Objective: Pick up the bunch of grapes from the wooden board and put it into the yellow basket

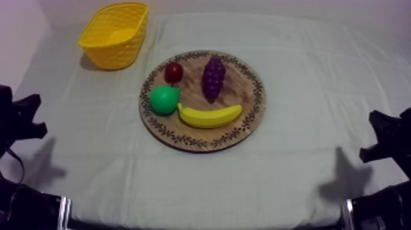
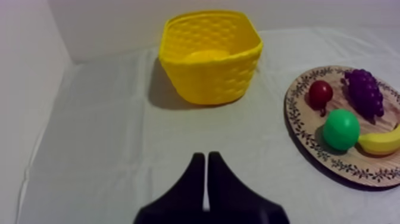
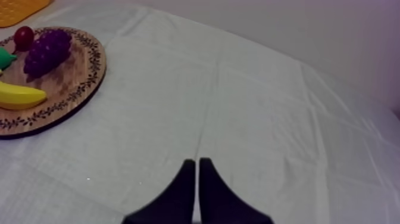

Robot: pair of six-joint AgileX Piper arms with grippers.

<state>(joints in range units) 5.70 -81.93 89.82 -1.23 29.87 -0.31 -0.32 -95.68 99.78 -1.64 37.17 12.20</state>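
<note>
1. The board (image 1: 248, 92) lies on the cloth (image 1: 306, 171) and carries four toy fruits.
2. The grapes (image 1: 213, 76) lie on the board's far part, near its middle, with nothing gripping them.
3. The small red fruit (image 1: 174, 72) sits on the board's far left part, a green fruit (image 1: 164, 100) at its left rim, and the banana (image 1: 210, 116) along its near part.
4. The basket (image 1: 113, 52) stands upright off the board, beyond its far left rim and apart from it.
5. The left gripper (image 2: 206, 158) hangs over the cloth well left of the board, its fingers pressed together on nothing.
6. The right gripper (image 3: 197, 162) hangs over the cloth well right of the board, its fingers likewise pressed together on nothing.
</note>
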